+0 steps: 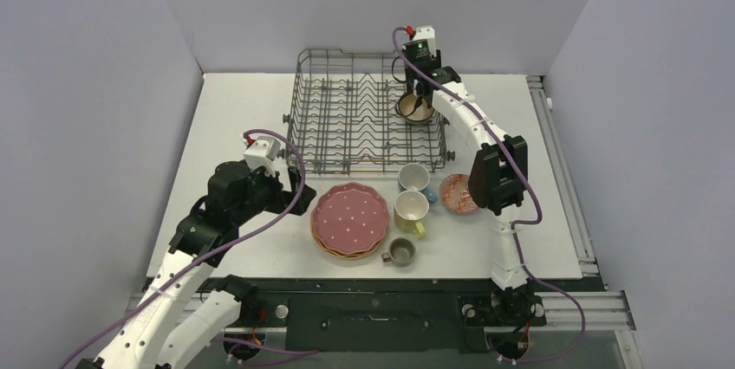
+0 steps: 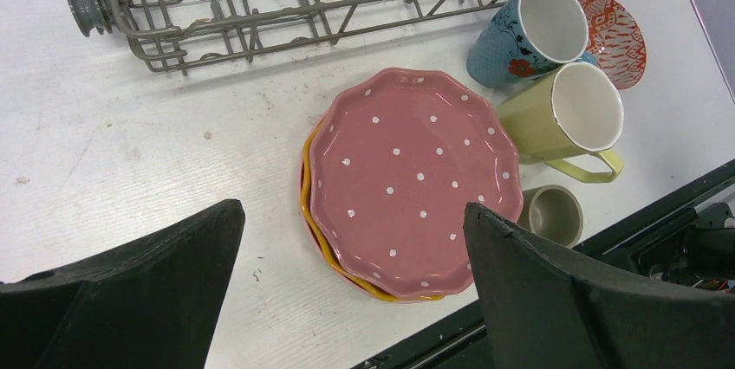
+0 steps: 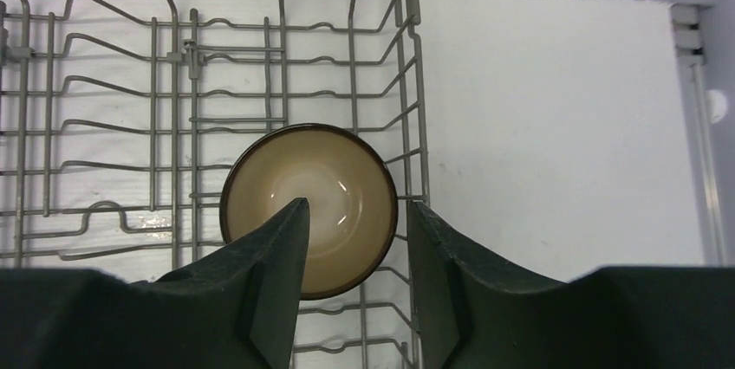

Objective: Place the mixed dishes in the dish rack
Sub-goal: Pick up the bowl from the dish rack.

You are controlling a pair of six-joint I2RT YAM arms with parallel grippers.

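The dish rack (image 1: 347,118) (image 2: 260,14) (image 3: 173,83) stands at the back of the table. A dark brown bowl (image 1: 414,109) (image 3: 338,187) with a tan inside rests upright in its right end. My right gripper (image 1: 419,96) (image 3: 357,204) hovers over it, open, one finger over the bowl's inside and one outside its rim. In front of the rack lie a stack of dotted plates (image 1: 350,217) (image 2: 416,178) with a pink one on top, a blue mug (image 1: 414,178) (image 2: 520,35), a yellow mug (image 1: 412,211) (image 2: 563,118), a small grey-olive mug (image 1: 400,251) (image 2: 551,215) and a red-patterned bowl (image 1: 455,193) (image 2: 614,35). My left gripper (image 1: 299,198) (image 2: 353,206) hangs open beside the plates' left edge.
The rack has a small wheel (image 2: 87,7) on its near left corner. A black rail (image 1: 373,287) runs along the table's near edge, close to the plates and the small mug. Metal rails (image 1: 563,170) border the table's right side.
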